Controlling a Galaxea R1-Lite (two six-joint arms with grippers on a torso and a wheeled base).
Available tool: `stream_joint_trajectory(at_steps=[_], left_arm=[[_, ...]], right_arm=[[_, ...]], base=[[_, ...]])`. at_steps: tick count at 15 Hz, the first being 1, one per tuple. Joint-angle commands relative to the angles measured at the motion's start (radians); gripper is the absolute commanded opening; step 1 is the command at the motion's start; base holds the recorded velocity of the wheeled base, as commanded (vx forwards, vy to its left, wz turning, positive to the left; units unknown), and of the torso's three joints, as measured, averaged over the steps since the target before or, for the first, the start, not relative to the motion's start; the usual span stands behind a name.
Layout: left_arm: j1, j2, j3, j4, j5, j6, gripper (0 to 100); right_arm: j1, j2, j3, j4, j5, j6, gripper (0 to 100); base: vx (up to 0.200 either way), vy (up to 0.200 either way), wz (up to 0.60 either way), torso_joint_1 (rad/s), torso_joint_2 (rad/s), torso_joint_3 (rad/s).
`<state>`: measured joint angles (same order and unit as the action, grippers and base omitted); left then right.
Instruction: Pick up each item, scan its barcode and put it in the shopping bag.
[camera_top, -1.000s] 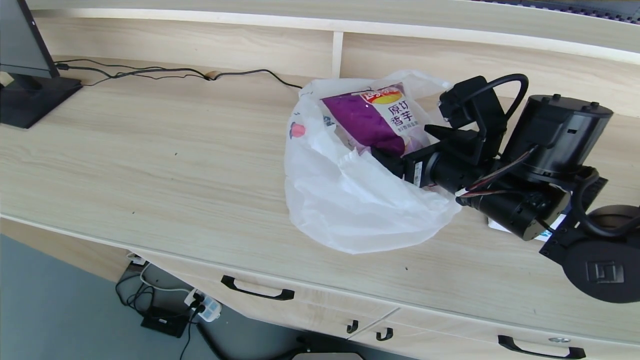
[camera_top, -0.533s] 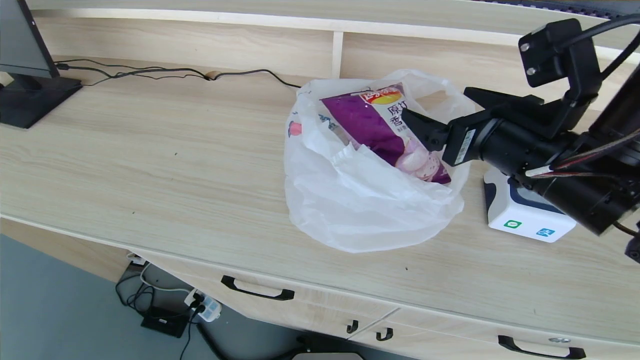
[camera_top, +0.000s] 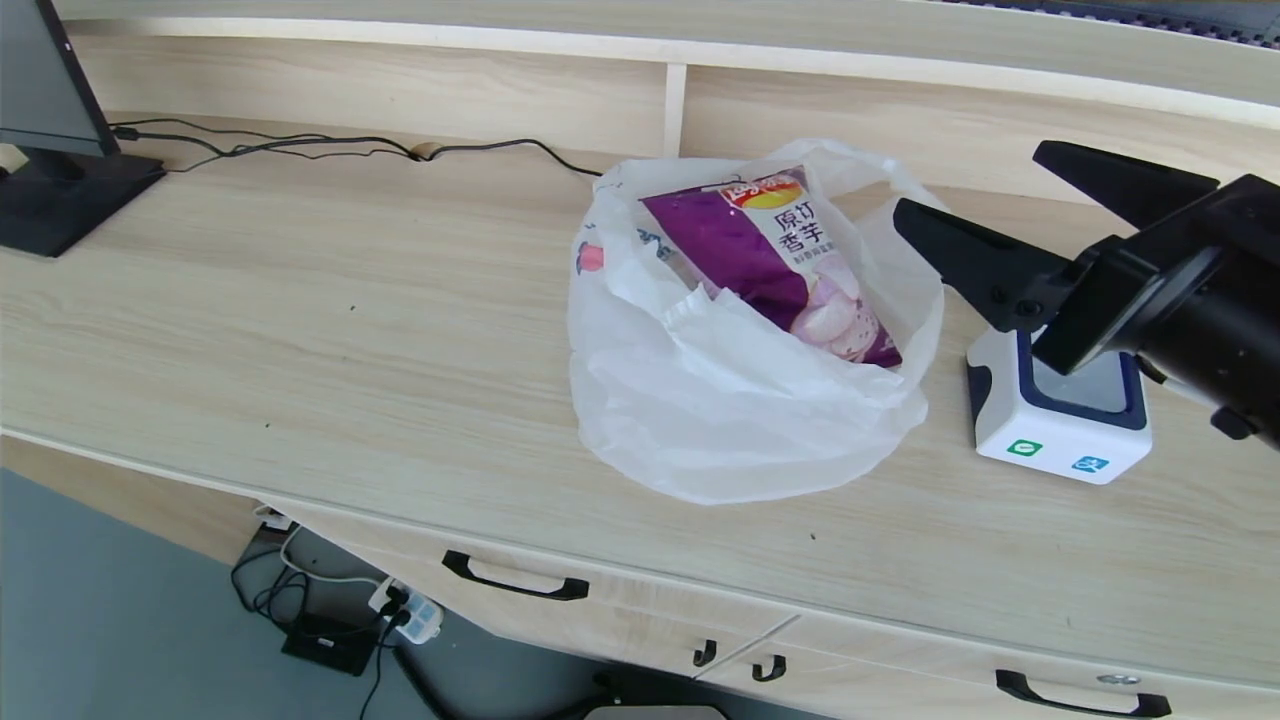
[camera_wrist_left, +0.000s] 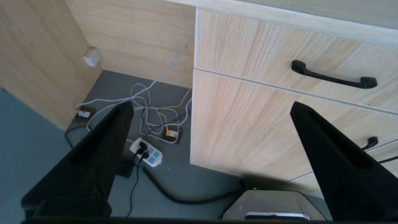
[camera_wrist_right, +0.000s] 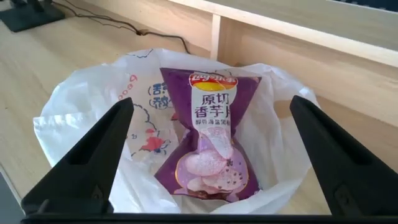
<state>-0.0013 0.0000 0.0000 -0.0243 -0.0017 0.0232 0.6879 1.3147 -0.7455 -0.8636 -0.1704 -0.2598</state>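
Chip packet (camera_top: 770, 260) now clear of right claw (camera_top: 970, 180)

A shop checkout: wooden counter (camera_top: 300, 330) with drawers, scanner box (camera_top: 1050, 452), monitor (camera_top: 45, 80), plastic shopping bag (camera_top: 720, 420).

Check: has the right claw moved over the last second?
Yes. The right claw has backed out of the shopping bag toward the robot's right, and is now open above the white scanner. The purple chip packet lies in the bag.

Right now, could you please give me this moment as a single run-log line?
chip bag: inside shopping bag | right gripper: open, empty, by scanner | left gripper: open, empty, facing drawers
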Motion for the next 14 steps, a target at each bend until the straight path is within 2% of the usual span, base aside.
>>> stream_joint_trajectory(at_steps=[1, 8, 12, 14], left_arm=[[0.0, 0.002, 0.0, 0.0, 0.0, 0.0, 100], [0.0, 0.002, 0.0, 0.001, 0.0, 0.0, 100], [0.0, 0.002, 0.0, 0.001, 0.0, -0.002, 100], [0.0, 0.002, 0.0, 0.001, 0.0, -0.002, 100]], right_arm=[[0.001, -0.014, 0.009, 0.0, 0.0, 0.001, 100], [0.001, -0.015, 0.014, 0.0, -0.001, -0.001, 100], [0.004, -0.028, 0.049, -0.006, -0.001, 0.005, 100], [0.002, -0.077, 0.137, -0.009, -0.004, 0.034, 100]], base=[[0.0, 0.0, -0.6, 0.002, 0.0, 0.002], [0.0, 0.0, -0.6, 0.0, 0.0, 0.003], [0.0, 0.0, 0.0, 0.0, 0.0, 0.0], [0.0, 0.0, 0.0, 0.0, 0.0, 0.0]])
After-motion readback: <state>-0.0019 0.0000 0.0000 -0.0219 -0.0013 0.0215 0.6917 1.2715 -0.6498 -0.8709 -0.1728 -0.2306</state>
